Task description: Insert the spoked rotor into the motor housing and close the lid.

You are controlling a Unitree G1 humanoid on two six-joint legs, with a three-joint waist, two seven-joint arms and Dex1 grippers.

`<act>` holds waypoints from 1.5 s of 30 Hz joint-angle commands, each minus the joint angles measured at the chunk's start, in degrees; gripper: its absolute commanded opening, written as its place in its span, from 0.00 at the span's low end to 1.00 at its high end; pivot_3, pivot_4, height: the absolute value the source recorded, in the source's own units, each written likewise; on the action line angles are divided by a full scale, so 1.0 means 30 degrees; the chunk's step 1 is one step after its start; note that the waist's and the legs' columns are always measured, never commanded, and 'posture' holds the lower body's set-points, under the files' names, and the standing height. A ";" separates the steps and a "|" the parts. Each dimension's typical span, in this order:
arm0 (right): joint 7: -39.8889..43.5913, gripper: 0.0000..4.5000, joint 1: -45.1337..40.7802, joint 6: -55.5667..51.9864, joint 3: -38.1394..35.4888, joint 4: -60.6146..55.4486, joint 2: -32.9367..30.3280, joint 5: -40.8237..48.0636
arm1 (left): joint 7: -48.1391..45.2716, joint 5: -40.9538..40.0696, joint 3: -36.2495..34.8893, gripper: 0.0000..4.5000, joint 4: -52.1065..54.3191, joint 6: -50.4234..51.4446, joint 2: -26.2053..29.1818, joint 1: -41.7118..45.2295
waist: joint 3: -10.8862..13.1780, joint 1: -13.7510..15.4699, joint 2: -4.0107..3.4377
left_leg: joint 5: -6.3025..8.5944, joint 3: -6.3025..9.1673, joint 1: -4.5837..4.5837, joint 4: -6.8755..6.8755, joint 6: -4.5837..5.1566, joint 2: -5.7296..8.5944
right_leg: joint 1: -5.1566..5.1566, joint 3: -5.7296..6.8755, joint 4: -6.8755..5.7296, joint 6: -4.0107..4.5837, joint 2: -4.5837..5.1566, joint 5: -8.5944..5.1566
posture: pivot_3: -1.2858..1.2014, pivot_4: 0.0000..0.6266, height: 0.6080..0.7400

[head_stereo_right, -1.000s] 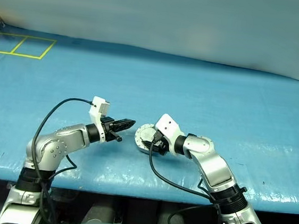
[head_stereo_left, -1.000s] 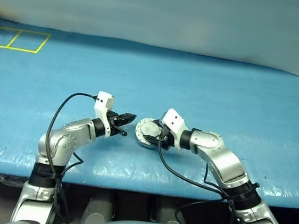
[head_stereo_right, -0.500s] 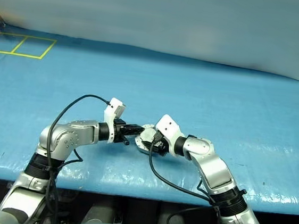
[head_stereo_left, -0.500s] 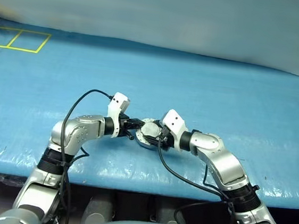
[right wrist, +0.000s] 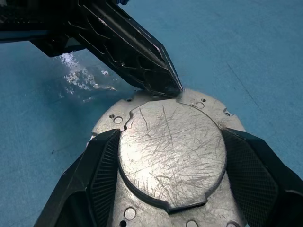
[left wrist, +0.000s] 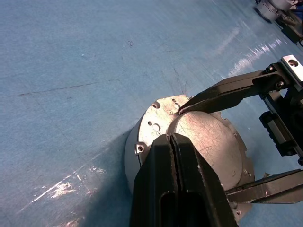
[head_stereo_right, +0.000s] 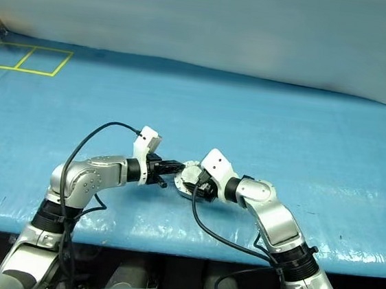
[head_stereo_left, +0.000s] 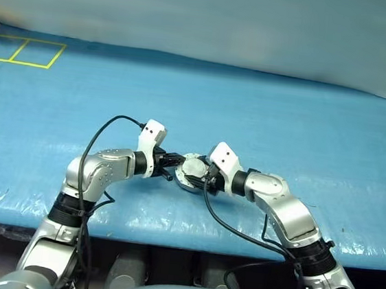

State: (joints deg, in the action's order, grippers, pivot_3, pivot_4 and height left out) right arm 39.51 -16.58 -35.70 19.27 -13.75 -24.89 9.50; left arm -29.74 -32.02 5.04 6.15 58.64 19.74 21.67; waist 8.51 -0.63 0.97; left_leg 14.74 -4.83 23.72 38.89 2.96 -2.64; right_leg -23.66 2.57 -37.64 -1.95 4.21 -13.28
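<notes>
While lid sits down: flat round grey metal lid (right wrist: pixel 171 153) covers silver motor housing (left wrist: pixel 137 151) on blue desk (head_stereo_left: pixel 285 120).
Right tool (right wrist: pixel 173 156): clamped across lid's raised disc; hold steady.
Left tool (left wrist: pixel 176 138): fingers together, tip on lid's edge; press gently, evenly.

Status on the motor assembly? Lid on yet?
Done, by the look of it: the lid lies flat on the motor housing; the rotor isn't visible. In hand: the right gripper grips the lid's raised disc by its sides, and the shut left gripper tip presses its rim. Left: confirm the seating, then release.
</notes>
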 commanded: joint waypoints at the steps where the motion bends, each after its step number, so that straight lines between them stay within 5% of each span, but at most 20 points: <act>1: 0.0009 0.67 0.0406 -0.0648 0.0351 0.0468 -0.0057 -0.0166 | 0.0738 0.0307 -0.0219 0.00 -0.0031 0.0686 -0.0027 -0.0588 | -0.0001 0.0006 0.0002 | 0.0001 0.0006 -0.0004 -0.0002 0.0000 0.0001 | 0.0000 0.0006 0.0006 0.0005 0.0008 -0.0004 | 0.52 0.24 1.00; 17: 0.0101 0.67 0.0508 -0.0657 0.0468 0.0430 -0.0029 -0.0223 | 0.0562 0.0262 -0.0877 0.00 0.0601 -0.0995 -0.1303 0.0239 | 0.0009 -0.0015 0.0018 | 0.0001 0.0002 0.0028 -0.0004 0.0001 0.0010 | 0.0008 0.0048 0.0011 0.0003 0.0029 0.0000 | 0.52 0.24 1.00; 37: 0.0331 0.67 0.0697 -0.0735 0.0329 0.0440 0.0209 0.0202 | -0.0416 0.0892 0.1593 0.00 0.0644 0.0222 -0.0573 0.0112 | 0.0008 -0.0005 0.0017 | 0.0000 -0.0004 0.0023 -0.0028 -0.0002 0.0003 | -0.0002 0.0043 0.0020 0.0005 -0.0041 -0.0006 | 0.52 0.24 1.00; 41: 0.0395 0.97 0.1525 -0.0486 -0.0007 0.0435 -0.0110 0.0261 | -0.0403 0.0915 0.1672 0.00 0.0678 0.0274 -0.0654 0.0117 | 0.0003 0.0047 0.0015 | 0.0003 0.0010 0.0021 -0.0039 0.0001 0.0005 | -0.0003 0.0056 0.0051 0.0005 -0.0002 -0.0006 | 0.52 0.24 1.00; 45: 0.0342 0.99 0.3499 -0.0568 -0.1827 -0.1024 -0.0469 0.1511 | -0.0453 0.0930 0.1683 0.00 0.0744 0.0269 -0.0542 0.0096 | -0.0032 0.0295 0.0000 | 0.0012 0.0056 0.0022 -0.0083 0.0018 0.0018 | 0.0049 0.0095 0.0198 -0.0025 0.0014 0.0013 | 0.52 0.24 1.00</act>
State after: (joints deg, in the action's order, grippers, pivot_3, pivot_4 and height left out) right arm 39.88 -9.00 -34.97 14.57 -17.45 -25.09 12.42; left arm -30.60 -29.22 8.66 7.64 58.18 18.05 22.59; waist 8.42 0.26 0.97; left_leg 14.80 -4.65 23.81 38.58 3.05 -2.57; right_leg -23.46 2.90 -36.90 -2.05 4.26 -13.22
